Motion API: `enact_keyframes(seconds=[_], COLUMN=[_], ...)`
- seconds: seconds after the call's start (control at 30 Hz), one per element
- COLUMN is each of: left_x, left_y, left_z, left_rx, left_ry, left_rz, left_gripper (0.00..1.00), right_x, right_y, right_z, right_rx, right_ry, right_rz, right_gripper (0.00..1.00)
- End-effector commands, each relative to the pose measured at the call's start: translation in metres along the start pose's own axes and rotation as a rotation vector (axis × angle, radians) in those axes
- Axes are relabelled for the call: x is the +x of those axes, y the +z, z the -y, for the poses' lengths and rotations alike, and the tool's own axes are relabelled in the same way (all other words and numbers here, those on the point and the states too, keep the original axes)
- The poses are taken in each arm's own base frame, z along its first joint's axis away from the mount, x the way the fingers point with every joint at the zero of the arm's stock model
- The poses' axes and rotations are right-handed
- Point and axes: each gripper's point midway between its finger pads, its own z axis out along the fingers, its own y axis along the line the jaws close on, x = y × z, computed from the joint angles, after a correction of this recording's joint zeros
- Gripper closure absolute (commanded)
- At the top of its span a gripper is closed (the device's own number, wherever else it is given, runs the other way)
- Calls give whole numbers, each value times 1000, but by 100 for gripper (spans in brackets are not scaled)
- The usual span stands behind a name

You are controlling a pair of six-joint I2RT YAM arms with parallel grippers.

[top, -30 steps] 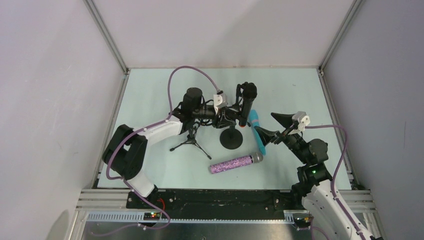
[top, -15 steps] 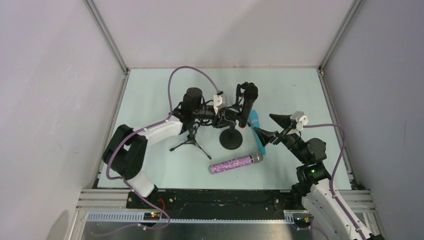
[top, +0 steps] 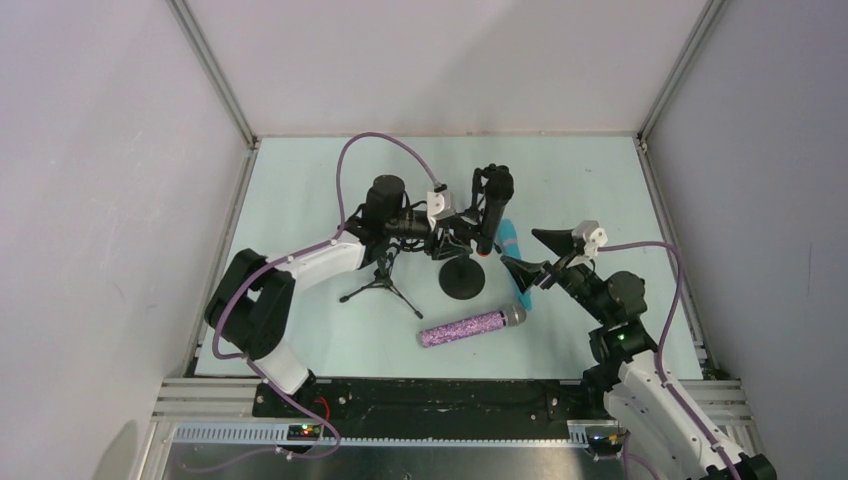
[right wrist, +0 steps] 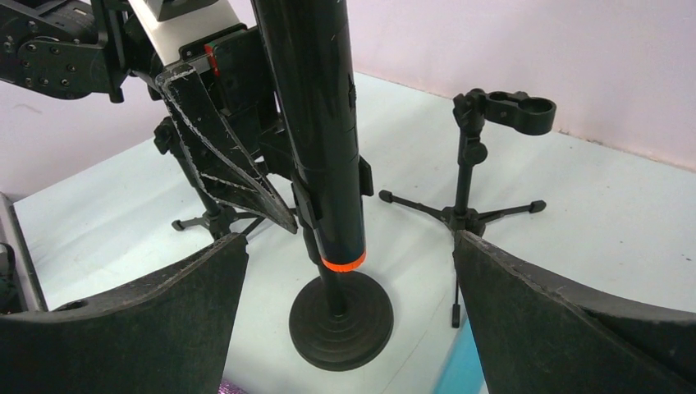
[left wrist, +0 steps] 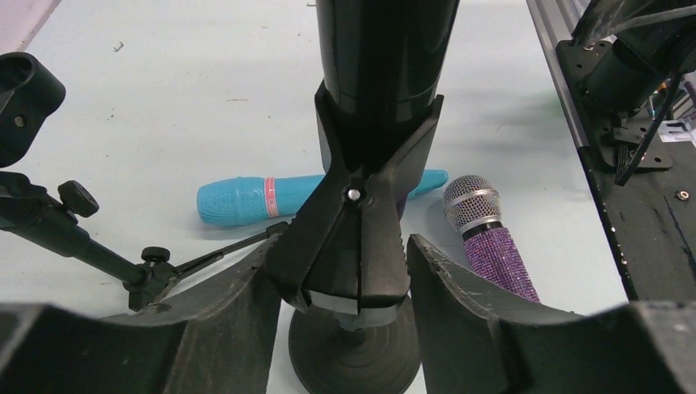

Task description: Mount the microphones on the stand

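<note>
The black microphone (top: 492, 205) with an orange end ring (right wrist: 343, 263) stands upright in the clip (left wrist: 353, 238) of the round-base stand (top: 462, 280). My left gripper (left wrist: 345, 245) is open astride that clip: its left finger lies against the clip and its right finger stands clear. To the right of the stand, the light blue microphone (left wrist: 246, 199) lies flat on the table. The glittery purple microphone (top: 470, 327) with a silver head lies in front of the stand. My right gripper (right wrist: 349, 240) is wide open and empty, facing the stand from the right, high above the blue microphone (top: 512, 235).
A small black tripod stand (top: 380, 285) sits under the left arm. A second tripod (right wrist: 464, 209) with an empty ring clip (right wrist: 517, 111) stands beside the round base. Side walls enclose the pale green table (top: 300, 200).
My left jaws have spread off the stand's clip, leaving the black microphone in it. The right gripper has drifted a little left, toward the stand.
</note>
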Motion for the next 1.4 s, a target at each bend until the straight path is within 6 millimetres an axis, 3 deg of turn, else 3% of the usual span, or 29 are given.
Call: enact_keyframes(seconds=[0.0,0.3,0.47,0.7,1.03,1.2,1.23,1.27,1.3,1.33,1.37], left_x=[-23,-25,-30,-43,-56,-74,-80,-82,-85,-86,-86], left_y=[-1,-7,-16,-43,-78,-101,-105,-109,-112,-116,-118], left_z=[1,-5,-9,-17,-17,-31,-35,-38,-42,-45,-48], left_rx=[1,-50,-112,-247,-315,-409,-438,-457,-480,-494,-509], left_ry=[119,183,228,310,351,372,375,375,381,388,390], left_rz=[48,39,32,2,-47,-57,-55,-55,-56,-60,-65], left_gripper=[38,29,24,5,2,1,1,1,1,1,1], right_x=[-11,-3,14,47,74,90,83,92,85,94,88], right_y=[5,12,17,20,29,41,45,47,52,56,59], right_z=[-5,-9,-10,-14,-13,-16,-16,-15,-16,-16,-18], right_rx=[-22,-40,-46,-64,1,38,69,79,102,111,132], right_ry=[-37,-41,-61,-98,-182,-217,-221,-233,-236,-247,-246], right_rz=[47,26,-22,-97,-64,-68,-32,-55,-21,-42,-13], right_gripper=[0,0,1,1,2,1,1,1,1,1,1])
